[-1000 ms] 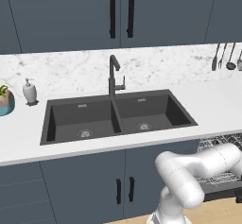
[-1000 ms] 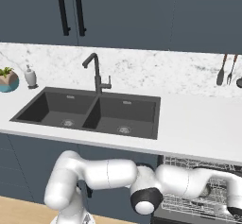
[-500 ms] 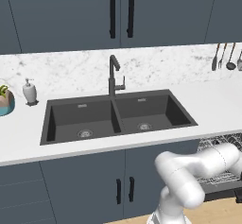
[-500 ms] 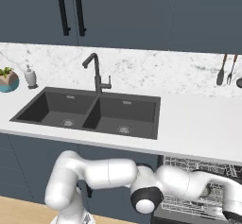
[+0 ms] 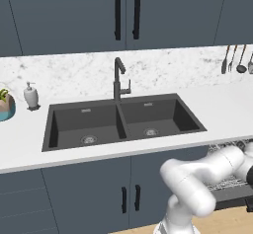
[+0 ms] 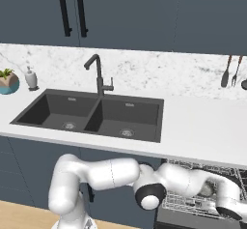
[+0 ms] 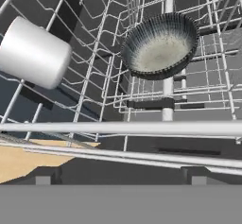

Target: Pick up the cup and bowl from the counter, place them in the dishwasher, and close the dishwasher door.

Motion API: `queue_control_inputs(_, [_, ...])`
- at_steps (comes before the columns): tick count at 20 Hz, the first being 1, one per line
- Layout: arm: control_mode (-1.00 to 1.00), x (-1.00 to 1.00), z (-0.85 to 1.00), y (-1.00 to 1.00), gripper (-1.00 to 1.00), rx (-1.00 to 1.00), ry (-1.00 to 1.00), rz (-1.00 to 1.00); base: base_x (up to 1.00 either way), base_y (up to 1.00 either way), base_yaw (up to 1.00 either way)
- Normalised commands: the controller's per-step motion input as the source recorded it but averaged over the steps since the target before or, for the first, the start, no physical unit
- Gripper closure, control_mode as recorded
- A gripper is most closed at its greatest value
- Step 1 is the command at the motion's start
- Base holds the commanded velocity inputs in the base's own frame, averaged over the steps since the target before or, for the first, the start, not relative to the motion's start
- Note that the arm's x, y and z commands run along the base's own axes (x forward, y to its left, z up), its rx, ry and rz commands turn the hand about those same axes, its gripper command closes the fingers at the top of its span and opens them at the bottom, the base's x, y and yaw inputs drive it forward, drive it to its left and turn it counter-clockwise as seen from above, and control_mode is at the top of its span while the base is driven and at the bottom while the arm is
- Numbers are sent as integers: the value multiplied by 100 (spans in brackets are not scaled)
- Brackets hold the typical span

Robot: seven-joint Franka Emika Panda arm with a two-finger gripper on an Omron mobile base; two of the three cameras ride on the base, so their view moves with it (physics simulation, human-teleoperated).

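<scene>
Arm reaches low to the right, under the counter [image 6: 202, 126], into the open dishwasher [image 6: 193, 204]. In the hand view the cup [image 7: 35, 52] lies on its side in the grey wire rack [image 7: 104, 81], pale outside showing. The bowl [image 7: 159, 46], dark-ribbed with a pale inside, sits tilted in the same rack, apart from the cup. Gripper [image 7: 118, 180] released, jaws spread wide, grasping nothing.

- White marble-look counter [image 5: 225, 112] around a dark double sink [image 5: 121, 122], black tap [image 5: 118, 80] behind.
- White soap bottle [image 5: 31, 96] and teal plant pot [image 5: 6, 107] at left.
- White jointed arm [image 5: 200, 178] bent low, reaching right over grey wire rack [image 5: 225, 183].
- Utensils [image 5: 236, 59] hanging on wall.
</scene>
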Motion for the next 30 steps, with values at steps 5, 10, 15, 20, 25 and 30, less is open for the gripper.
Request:
queue_control_inputs(5, [-100, 76, -31, 28, -100, 0, 0, -2, 0, 0, 0])
queue_control_inputs(10, [-100, 27, 14, 14, -100, 0, -3, -2, 0, 0, 0])
queue_control_inputs(15, [-100, -81, 100, -10, -100, 1, 3, -11, 0, 0, 0])
queue_control_inputs(20, [-100, -100, 82, 3, -100, 3, 7, -20, 0, 0, 0])
queue_control_inputs(25, [-100, -94, 89, 27, -100, 1, 1, -25, 0, 0, 0])
queue_control_inputs(30, [-100, -91, 100, 30, -100, 0, 0, -26, 0, 0, 0])
